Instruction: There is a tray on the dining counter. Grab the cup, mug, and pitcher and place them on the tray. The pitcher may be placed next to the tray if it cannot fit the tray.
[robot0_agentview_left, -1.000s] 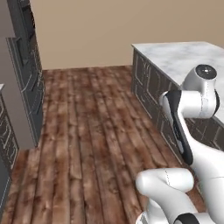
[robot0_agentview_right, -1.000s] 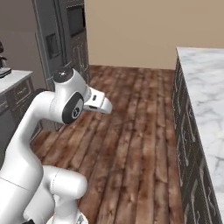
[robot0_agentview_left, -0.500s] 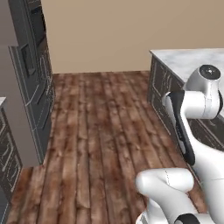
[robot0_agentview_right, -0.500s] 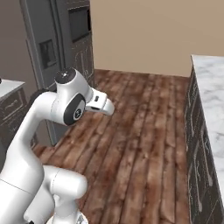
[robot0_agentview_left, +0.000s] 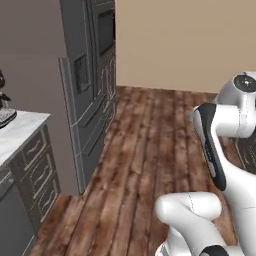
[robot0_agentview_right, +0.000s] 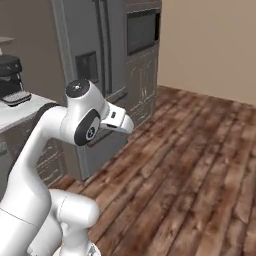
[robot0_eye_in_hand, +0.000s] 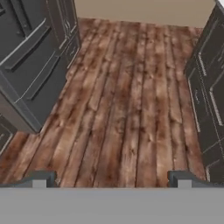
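Note:
The tray, the cup, the mug, the pitcher and the dining counter are out of view. My gripper (robot0_eye_in_hand: 111, 179) is open, its two dark fingertips (robot0_eye_in_hand: 40, 178) far apart with nothing between them. It points down at bare wooden floor (robot0_eye_in_hand: 118, 96). My arm is folded high above the base, with the hand (robot0_agentview_right: 118, 120) held out over the floor.
A tall grey refrigerator (robot0_agentview_left: 82, 90) and a built-in oven column (robot0_agentview_right: 142, 32) stand along the left wall. A black coffee machine (robot0_agentview_right: 12, 80) sits on a marble worktop (robot0_agentview_left: 17, 132) over dark drawers. Dark cabinet fronts (robot0_eye_in_hand: 209, 83) line the right of the hand view.
The whole picture has shifted: the base has turned left, so the marble island slid out to the right and the refrigerator came in. The arm's pose and open gripper are unchanged.

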